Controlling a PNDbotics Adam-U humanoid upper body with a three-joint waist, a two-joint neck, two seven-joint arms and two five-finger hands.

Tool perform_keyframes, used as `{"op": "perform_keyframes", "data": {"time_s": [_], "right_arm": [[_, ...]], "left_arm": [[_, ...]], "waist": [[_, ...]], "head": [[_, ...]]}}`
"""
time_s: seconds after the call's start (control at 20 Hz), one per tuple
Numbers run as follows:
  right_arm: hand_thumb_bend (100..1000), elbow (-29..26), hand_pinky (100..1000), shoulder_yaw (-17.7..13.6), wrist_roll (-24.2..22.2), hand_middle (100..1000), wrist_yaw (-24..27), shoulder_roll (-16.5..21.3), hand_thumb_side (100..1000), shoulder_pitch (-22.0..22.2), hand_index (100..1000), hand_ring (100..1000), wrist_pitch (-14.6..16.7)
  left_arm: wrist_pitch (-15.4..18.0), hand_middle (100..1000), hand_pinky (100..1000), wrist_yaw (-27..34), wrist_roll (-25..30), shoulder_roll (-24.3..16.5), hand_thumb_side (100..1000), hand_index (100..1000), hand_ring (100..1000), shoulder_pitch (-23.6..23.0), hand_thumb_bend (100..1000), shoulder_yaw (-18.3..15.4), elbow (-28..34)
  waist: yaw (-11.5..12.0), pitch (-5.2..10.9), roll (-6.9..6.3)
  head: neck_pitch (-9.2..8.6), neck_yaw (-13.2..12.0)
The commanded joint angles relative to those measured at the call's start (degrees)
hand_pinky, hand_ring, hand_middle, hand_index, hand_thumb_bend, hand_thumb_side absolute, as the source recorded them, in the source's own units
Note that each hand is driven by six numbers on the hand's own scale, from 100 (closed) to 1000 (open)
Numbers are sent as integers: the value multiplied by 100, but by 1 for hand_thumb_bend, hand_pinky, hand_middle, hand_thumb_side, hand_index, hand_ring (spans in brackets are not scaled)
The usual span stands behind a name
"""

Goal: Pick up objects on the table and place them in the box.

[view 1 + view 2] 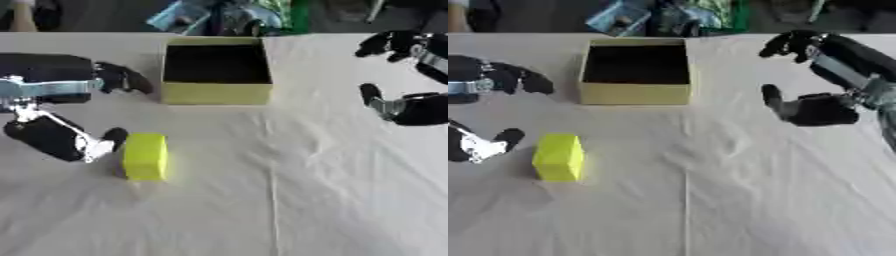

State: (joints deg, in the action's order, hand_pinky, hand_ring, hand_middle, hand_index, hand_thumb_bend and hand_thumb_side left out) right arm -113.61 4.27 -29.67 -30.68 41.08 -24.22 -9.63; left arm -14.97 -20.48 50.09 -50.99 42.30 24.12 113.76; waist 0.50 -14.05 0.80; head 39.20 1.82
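Note:
A yellow-green block [145,156] lies on the white cloth, left of centre and in front of the box. The yellow box [216,70] stands open at the back centre, its dark inside showing nothing. My left hand [66,137] is open at the left, its thumb tip just beside the block's left face and its fingers [122,78] spread toward the box's left wall. My right hand [815,107] hovers open at the right, well away from the block, with its fingers [791,42] raised near the far edge.
The white cloth [289,200] covers the table, with a crease running down the middle. Dark and coloured clutter [219,17] sits beyond the far edge behind the box.

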Motion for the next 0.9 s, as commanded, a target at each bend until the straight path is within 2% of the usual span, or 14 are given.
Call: {"op": "perform_keyframes", "data": {"time_s": [0.05,0.1,0.15,0.25,0.3,0.4,0.45,0.55,0.65,0.85,0.9], "right_arm": [[100,-98,826,-57,29,889,-29,113,316,-67,871,893,-39],[100,-98,826,-57,31,889,-32,110,316,-67,871,893,-44],[100,-98,826,-56,31,889,-34,107,316,-67,871,892,-48],[100,-98,826,-53,28,889,-36,104,316,-67,871,892,-56],[100,-98,826,-52,27,888,-37,103,316,-67,871,892,-58],[100,-98,825,-51,24,888,-38,99,316,-62,870,891,-70],[100,-98,825,-52,25,887,-39,97,316,-60,870,891,-78],[100,-98,824,-49,24,886,-36,91,316,-60,869,891,-86],[100,-98,824,-47,23,885,-31,88,317,-61,869,890,-93],[100,-98,823,-47,29,885,-32,85,317,-64,868,890,-107],[100,-98,823,-48,30,885,-33,83,317,-63,869,890,-111]], "left_arm": [[-184,971,897,-76,35,-117,512,1000,950,19,100,13,84],[-227,971,898,-97,36,-113,465,1000,950,8,100,29,84],[-277,971,899,-118,40,-108,458,1000,950,-3,100,49,84],[-400,974,903,-151,40,-91,509,1000,952,-16,100,89,84],[-457,977,907,-161,31,-82,602,1000,953,-18,100,108,84],[-567,982,919,-185,-3,-64,714,1000,956,-16,100,153,84],[-611,983,922,-208,-19,-61,728,1000,957,-19,100,175,84],[-663,988,944,-256,-32,-66,829,1000,966,-33,100,215,84],[-681,991,956,-324,-18,-85,872,1000,972,-62,100,253,84],[-718,993,967,-422,46,-113,832,1000,978,-129,100,305,84],[-727,993,968,-436,70,-111,759,1000,979,-133,100,319,84]], "waist": [[13,207,-94],[15,212,-96],[16,218,-97],[19,228,-102],[21,231,-105],[30,239,-113],[37,243,-117],[50,247,-123],[65,249,-127],[75,252,-132],[75,253,-133]], "head": [[-1,-41],[-3,-46],[-5,-49],[1,-60],[3,-65],[10,-75],[16,-79],[25,-83],[37,-83],[41,-92],[43,-95]]}}
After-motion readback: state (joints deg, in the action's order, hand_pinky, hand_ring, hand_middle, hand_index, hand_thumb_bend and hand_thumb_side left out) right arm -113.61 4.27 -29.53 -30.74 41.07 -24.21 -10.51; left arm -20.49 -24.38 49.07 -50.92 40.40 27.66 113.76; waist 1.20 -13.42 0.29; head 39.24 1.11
